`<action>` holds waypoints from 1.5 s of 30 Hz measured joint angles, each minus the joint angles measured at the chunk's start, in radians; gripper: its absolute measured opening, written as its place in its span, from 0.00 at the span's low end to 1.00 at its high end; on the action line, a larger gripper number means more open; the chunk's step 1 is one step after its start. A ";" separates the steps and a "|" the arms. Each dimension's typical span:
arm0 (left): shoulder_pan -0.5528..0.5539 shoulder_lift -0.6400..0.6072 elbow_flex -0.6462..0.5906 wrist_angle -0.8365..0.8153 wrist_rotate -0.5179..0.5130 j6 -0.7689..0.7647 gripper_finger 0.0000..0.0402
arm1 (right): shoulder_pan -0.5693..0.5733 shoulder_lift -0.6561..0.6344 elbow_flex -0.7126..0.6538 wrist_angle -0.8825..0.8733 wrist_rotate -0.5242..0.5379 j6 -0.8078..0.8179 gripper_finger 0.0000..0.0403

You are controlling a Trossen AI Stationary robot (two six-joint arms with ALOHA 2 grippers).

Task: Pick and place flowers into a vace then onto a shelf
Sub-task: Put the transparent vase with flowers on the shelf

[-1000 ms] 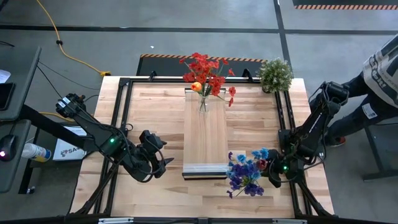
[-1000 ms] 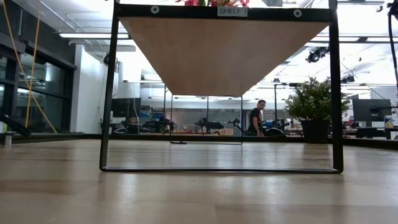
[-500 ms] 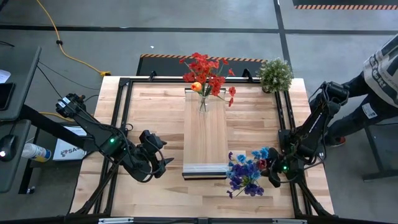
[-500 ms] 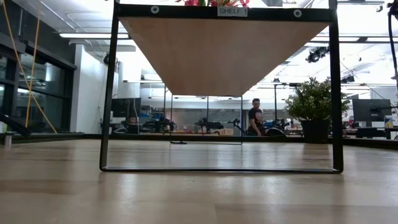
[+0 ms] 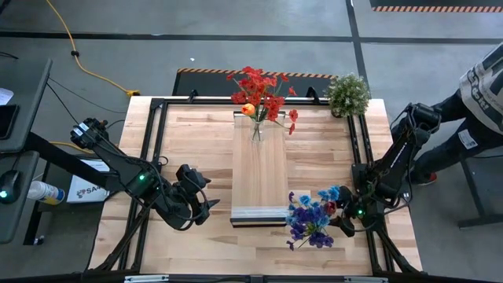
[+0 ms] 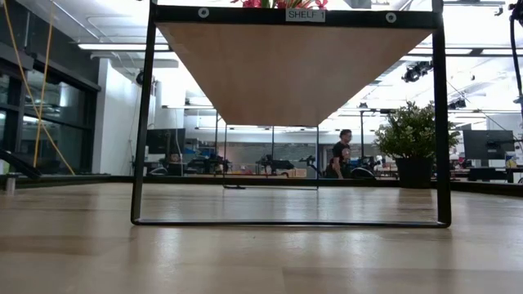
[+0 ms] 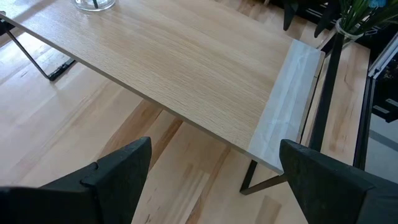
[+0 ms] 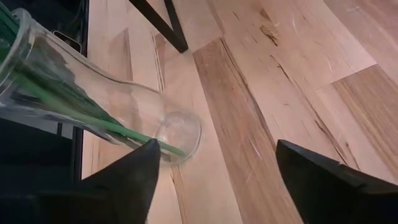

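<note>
A glass vase (image 8: pixel 93 106) with green stems stands on its base (image 8: pixel 177 134) on the table, near the right front corner. It carries blue and purple flowers (image 5: pixel 313 214). My right gripper (image 5: pixel 344 218) is open beside it on the right. In the right wrist view the vase stands mostly left of the fingers (image 8: pixel 214 149), close to one of them. A second vase with red flowers (image 5: pixel 258 102) stands on the far end of the raised shelf (image 5: pixel 259 173). My left gripper (image 5: pixel 206 206) waits open, left of the shelf's near end (image 7: pixel 286 106). My right gripper has one finger (image 8: pixel 124 177) close against the vase's lower wall (image 8: pixel 149 134), coming slanted down from the table's right. I cannot tell whether it touches the glass. The vase stands upright on the table.
A bushy potted plant (image 5: pixel 347 93) stands at the far right corner. The shelf's black frame legs (image 6: pixel 143 122) stand on the table in the middle. A person's legs (image 5: pixel 479 94) show beyond the right edge. Bare wood lies left of the shelf.
</note>
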State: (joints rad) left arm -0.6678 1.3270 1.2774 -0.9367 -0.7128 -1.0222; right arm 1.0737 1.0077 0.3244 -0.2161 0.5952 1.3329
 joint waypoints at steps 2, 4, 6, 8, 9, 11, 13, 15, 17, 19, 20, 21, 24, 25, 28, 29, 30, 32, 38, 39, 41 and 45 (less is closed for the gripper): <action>0.000 0.000 0.000 0.000 0.000 0.000 0.96 | 0.000 0.000 0.000 0.001 0.002 -0.008 0.79; 0.000 0.000 0.000 0.000 0.000 0.000 0.96 | 0.000 0.000 0.000 0.003 0.001 -0.010 0.83; 0.000 0.000 0.000 0.000 0.000 0.000 0.96 | 0.000 0.000 0.000 0.003 -0.001 -0.009 0.86; 0.000 0.000 0.000 0.000 0.000 0.000 0.96 | 0.000 0.000 0.000 0.007 0.000 -0.023 0.88; 0.000 0.000 0.000 0.000 0.000 0.000 0.96 | 0.000 0.000 0.000 0.011 0.000 -0.035 0.89; 0.000 0.000 0.000 0.000 0.000 0.000 0.96 | 0.000 0.000 0.000 0.027 0.004 -0.060 0.89; 0.000 0.000 0.000 0.000 0.000 0.000 0.96 | 0.001 0.000 0.000 0.053 0.022 -0.100 0.89; 0.000 0.000 0.000 0.000 0.000 0.000 0.96 | 0.005 0.000 0.001 0.070 0.045 -0.140 0.89; 0.000 0.000 0.000 0.000 0.000 0.000 0.96 | 0.017 0.000 0.002 0.072 0.077 -0.145 0.89; 0.000 0.000 0.000 0.000 0.000 0.000 0.96 | 0.032 0.000 0.002 0.072 0.097 -0.140 0.89; 0.000 0.000 0.000 -0.001 0.000 0.000 0.96 | 0.040 0.000 0.002 0.073 0.095 -0.139 0.89; 0.000 0.000 0.000 -0.001 0.000 0.000 0.96 | 0.047 0.000 0.002 0.081 0.091 -0.139 0.89; 0.000 0.000 0.000 -0.001 0.000 0.003 0.96 | 0.065 0.000 0.002 0.132 0.090 -0.151 0.89; 0.000 0.000 0.000 -0.002 0.000 0.005 0.96 | 0.070 0.000 0.002 0.150 0.090 -0.164 0.89; 0.000 0.000 0.000 -0.001 0.000 0.017 0.96 | 0.074 0.000 0.002 0.177 0.091 -0.195 0.88; 0.000 0.000 0.000 -0.001 0.000 0.021 0.96 | 0.074 0.000 0.002 0.177 0.093 -0.198 0.88; 0.000 0.000 0.000 -0.001 0.000 0.022 0.96 | 0.072 0.002 0.002 0.175 0.100 -0.201 0.88; 0.000 0.000 0.000 -0.001 0.000 0.023 0.96 | 0.070 0.015 0.002 0.176 0.133 -0.213 0.88; 0.000 0.000 0.000 -0.001 0.000 0.023 0.96 | 0.051 0.073 0.001 0.207 0.128 -0.212 0.88; 0.000 0.000 0.000 -0.001 0.000 0.023 0.96 | 0.048 0.086 0.001 0.224 0.131 -0.217 0.88; 0.000 0.000 0.000 -0.001 0.000 0.023 0.96 | 0.039 0.113 0.001 0.273 0.142 -0.245 0.88; 0.000 0.000 0.000 -0.001 0.000 0.025 0.96 | 0.017 0.174 0.001 0.368 0.136 -0.290 0.88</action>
State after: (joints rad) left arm -0.6678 1.3270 1.2774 -0.9376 -0.7132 -0.9972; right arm 1.0904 1.1821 0.3256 0.1516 0.7312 1.0427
